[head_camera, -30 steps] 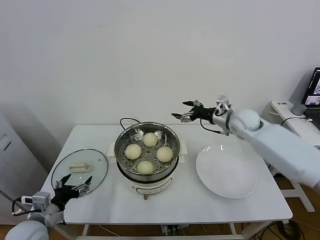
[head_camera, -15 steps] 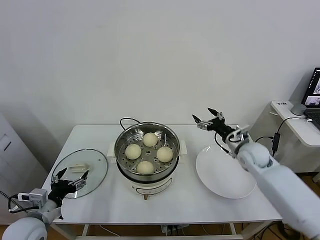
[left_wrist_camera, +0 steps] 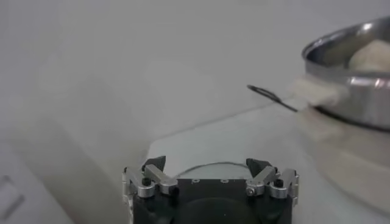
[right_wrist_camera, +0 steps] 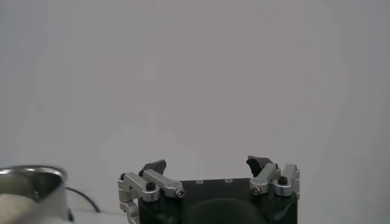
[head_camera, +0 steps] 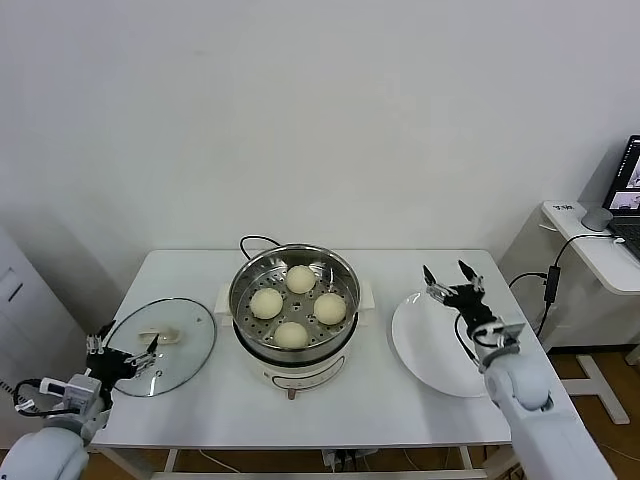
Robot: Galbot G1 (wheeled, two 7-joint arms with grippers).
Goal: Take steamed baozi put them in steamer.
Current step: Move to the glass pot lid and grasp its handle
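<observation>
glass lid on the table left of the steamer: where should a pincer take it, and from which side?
Probably by the cream handle at the middle of the glass lid, coming straight down from above. The lid lies flat on the table, so its thin rim offers little to pinch, while the handle is the one raised part. The left pincer, open at the lid's near edge, is closest.

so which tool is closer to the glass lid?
Left. The left tool hangs open over the glass lid's near edge; the right tool, also open, is above the white plate, beyond the steamer.

A lab or office: bare white wall, white table [head_camera: 400,400], side desk with laptop [head_camera: 630,190].
</observation>
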